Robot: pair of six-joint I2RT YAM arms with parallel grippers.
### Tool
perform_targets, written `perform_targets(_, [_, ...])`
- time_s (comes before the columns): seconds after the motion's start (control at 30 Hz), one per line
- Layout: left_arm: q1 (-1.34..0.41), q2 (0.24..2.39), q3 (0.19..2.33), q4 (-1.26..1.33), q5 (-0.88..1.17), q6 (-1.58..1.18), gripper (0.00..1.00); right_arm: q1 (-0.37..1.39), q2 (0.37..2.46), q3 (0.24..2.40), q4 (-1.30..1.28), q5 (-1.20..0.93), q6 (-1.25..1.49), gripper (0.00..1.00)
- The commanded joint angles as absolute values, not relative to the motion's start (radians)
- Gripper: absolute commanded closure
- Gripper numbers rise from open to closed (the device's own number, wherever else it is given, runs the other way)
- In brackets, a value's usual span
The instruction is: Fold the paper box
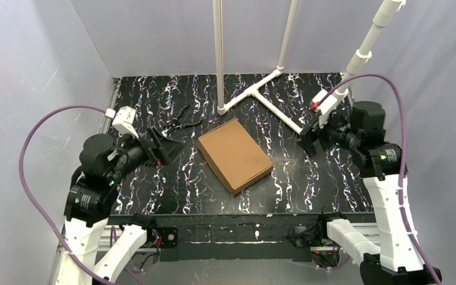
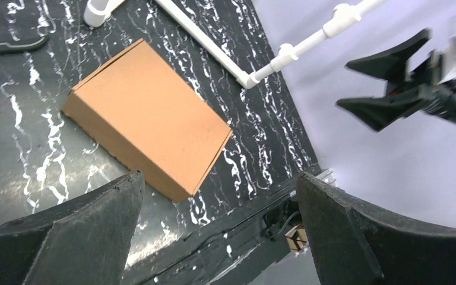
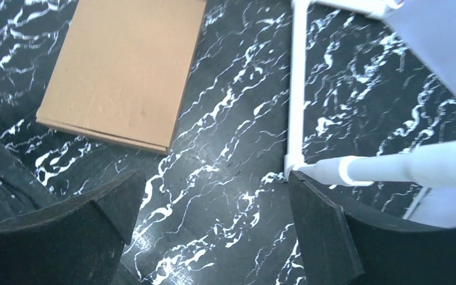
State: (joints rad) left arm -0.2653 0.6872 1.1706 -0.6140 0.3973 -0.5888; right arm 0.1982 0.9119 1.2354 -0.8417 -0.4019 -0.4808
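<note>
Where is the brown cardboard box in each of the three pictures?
Top external: the paper box lies in the middle of the picture, turned at a slant.
Left wrist: upper left of centre.
Right wrist: top left, cut off by the top edge.
Shared landmark: the white pipe lying flat near the box.

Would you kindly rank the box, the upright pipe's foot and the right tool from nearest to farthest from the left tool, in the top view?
1. Box, just to the right of the left tool, at the centre.
2. Upright pipe's foot, farther back, near the middle.
3. Right tool, far over on the right side.
</note>
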Motion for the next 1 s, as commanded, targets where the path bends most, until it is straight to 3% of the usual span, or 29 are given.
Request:
perform_targets(0.0, [-0.262,0.641,1.193,-0.799,0.332,-0.523,0.02,0.126,0.893,1.326,-0.880,-0.508,-0.435,0.02])
perform_targets(0.23, [-0.262,0.584,1.234,-0.835,0.331,-0.538,0.02,0.055,0.862,1.363,-0.808,-0.483,-0.228,0.02])
perform_targets(0.67, [-0.262,0.474,1.218,-0.791,0.383,-0.611,0.02,-0.042,0.839,1.392,-0.831,-0.634,-0.207,0.02])
perform_targets(0.97, [-0.262,0.433,1.205,-0.830,0.346,-0.587,0.02,-0.076,0.827,1.395,-0.811,-0.617,-0.144,0.02])
